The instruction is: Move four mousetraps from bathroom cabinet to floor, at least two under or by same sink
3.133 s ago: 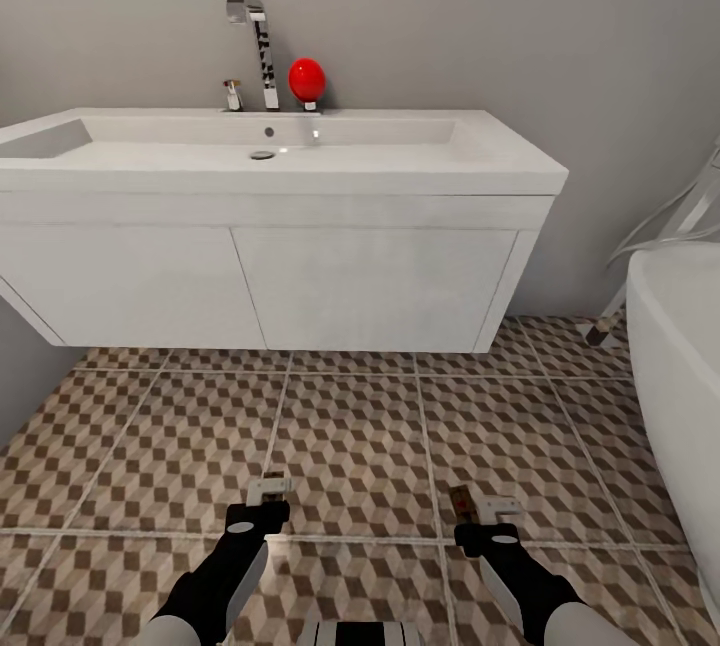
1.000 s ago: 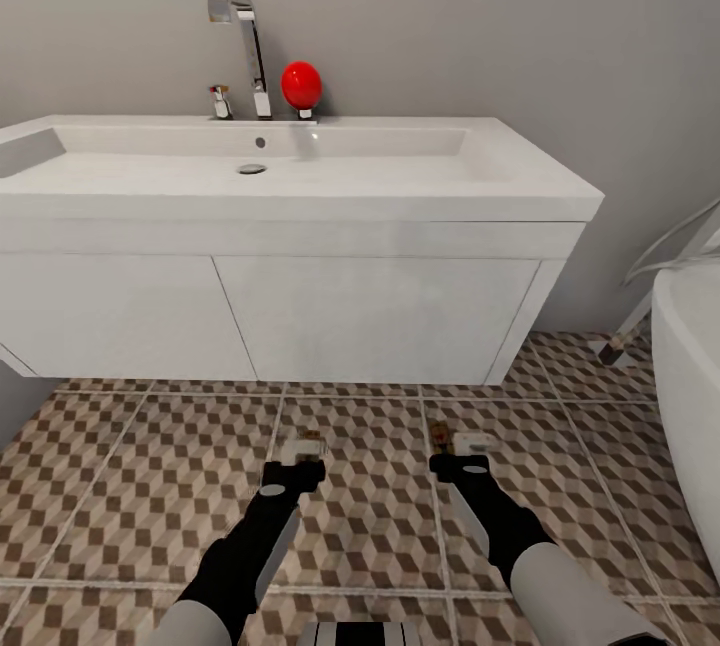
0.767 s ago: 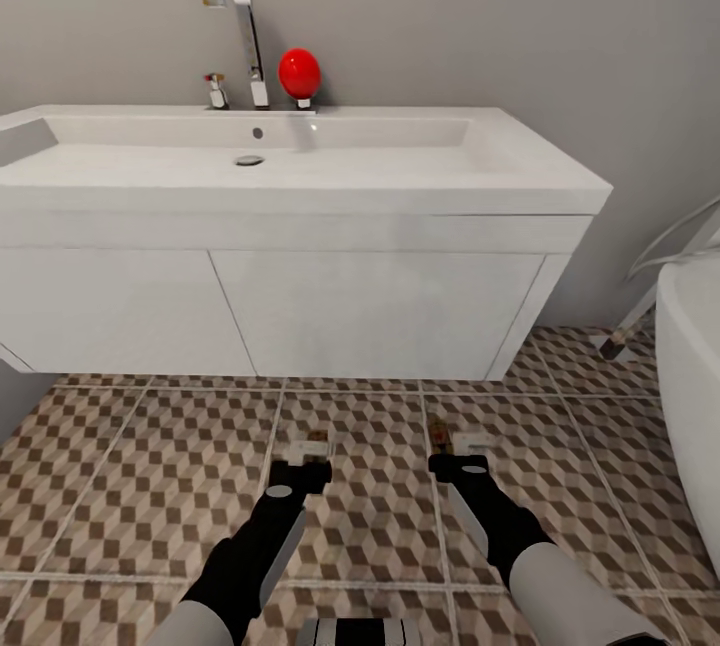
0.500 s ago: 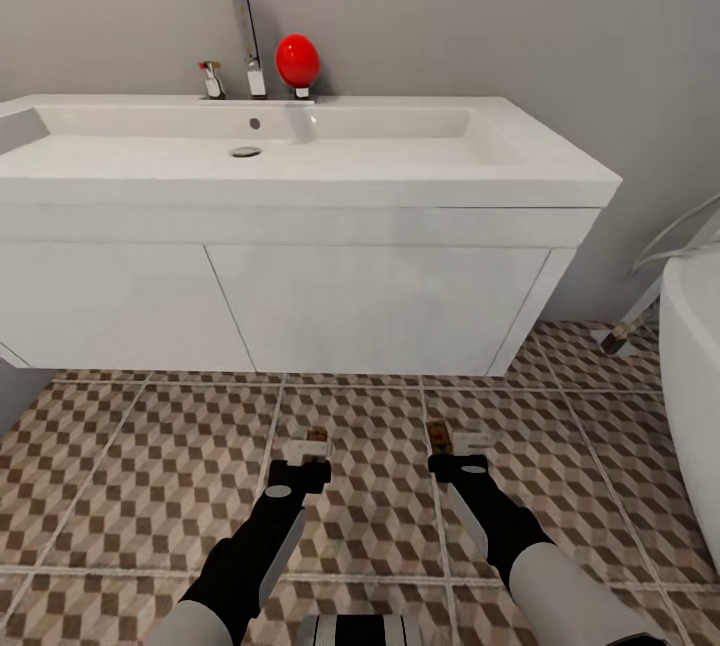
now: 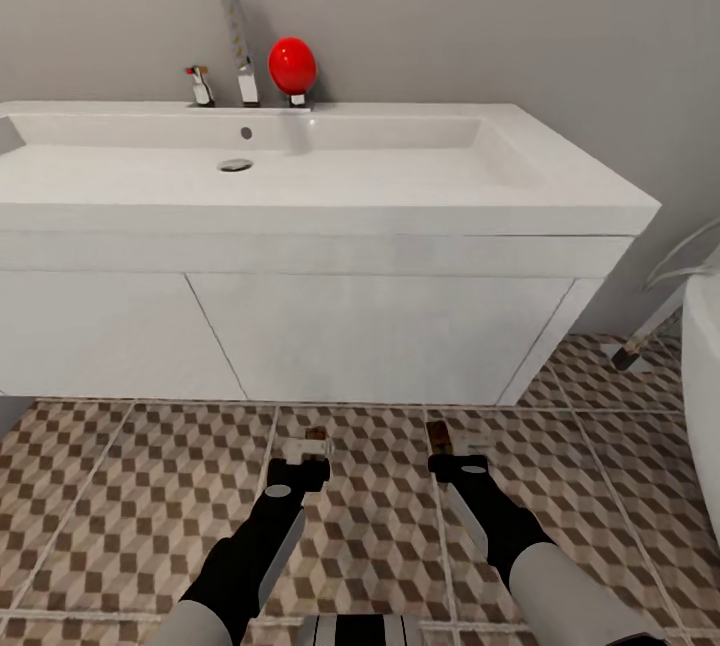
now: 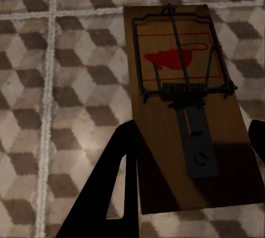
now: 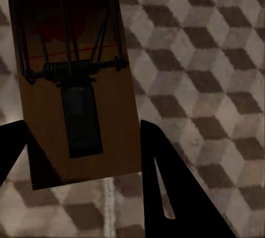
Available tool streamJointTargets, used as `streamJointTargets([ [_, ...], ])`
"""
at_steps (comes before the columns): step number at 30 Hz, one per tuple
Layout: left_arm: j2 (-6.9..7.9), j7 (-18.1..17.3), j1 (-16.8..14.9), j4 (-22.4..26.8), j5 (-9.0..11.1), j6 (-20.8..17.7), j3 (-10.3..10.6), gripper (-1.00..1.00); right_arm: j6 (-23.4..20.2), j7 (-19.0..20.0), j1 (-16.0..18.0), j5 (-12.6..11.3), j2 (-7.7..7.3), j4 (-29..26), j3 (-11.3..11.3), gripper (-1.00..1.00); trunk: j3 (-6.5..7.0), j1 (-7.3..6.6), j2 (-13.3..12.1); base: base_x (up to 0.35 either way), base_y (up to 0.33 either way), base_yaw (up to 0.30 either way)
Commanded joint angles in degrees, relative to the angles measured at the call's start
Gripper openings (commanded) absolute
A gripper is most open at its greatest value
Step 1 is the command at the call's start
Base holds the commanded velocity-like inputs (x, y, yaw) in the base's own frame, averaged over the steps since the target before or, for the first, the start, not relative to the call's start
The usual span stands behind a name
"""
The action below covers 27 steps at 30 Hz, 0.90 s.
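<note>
Sink [image 5: 300, 196] nearer; left wrist view shows mousetrap [image 6: 185, 100] red mark.

It is a home bathroom: a white sink [image 5: 300, 176] with chrome tap [image 5: 225, 21] on a wall-hung white unit [image 5: 380, 336], cube-patterned floor tiles [image 5: 130, 486], a bathtub's edge [image 5: 703, 346].

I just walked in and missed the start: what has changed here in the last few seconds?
The robot has rolled closer to the white sink, so the view shifted with it, and both arms stretched forward. The left hand and right hand each still grip a mousetrap above the tiled floor. Nothing has been let go.
</note>
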<state>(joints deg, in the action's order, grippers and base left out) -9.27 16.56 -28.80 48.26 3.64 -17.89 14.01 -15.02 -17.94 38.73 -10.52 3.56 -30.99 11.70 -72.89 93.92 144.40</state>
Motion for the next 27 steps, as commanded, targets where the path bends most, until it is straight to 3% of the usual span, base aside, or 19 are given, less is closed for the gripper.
streamJointTargets([
  [1,0.04,0.6,0.0,0.1,0.3,-0.3,0.2,-1.00,-0.2,-0.5,0.0,-0.8,-0.05,-0.1,0.4,-1.00,-0.05,0.02,0.0,0.320,0.000,0.000],
  [8,0.13,0.6,0.0,0.0,0.3,-0.3,-0.8,-1.00,-0.2,-0.5,0.0,-0.9,-0.04,0.1,0.5,-1.00,-0.05,0.02,0.0,0.266,0.000,0.000],
  [17,1.08,0.3,-0.8,-0.9,0.5,-0.3,-6.8,-1.00,2.1,-0.4,0.0,-0.7,-0.37,6.7,0.5,-1.00,-0.05,0.02,0.0,0.024,0.000,0.000],
  [27,1.15,0.0,-2.3,-3.0,0.3,0.1,-7.3,-1.00,3.2,-0.3,0.0,-0.4,-0.10,8.2,0.5,-1.00,-0.05,0.02,0.0,0.000,0.000,0.000],
])
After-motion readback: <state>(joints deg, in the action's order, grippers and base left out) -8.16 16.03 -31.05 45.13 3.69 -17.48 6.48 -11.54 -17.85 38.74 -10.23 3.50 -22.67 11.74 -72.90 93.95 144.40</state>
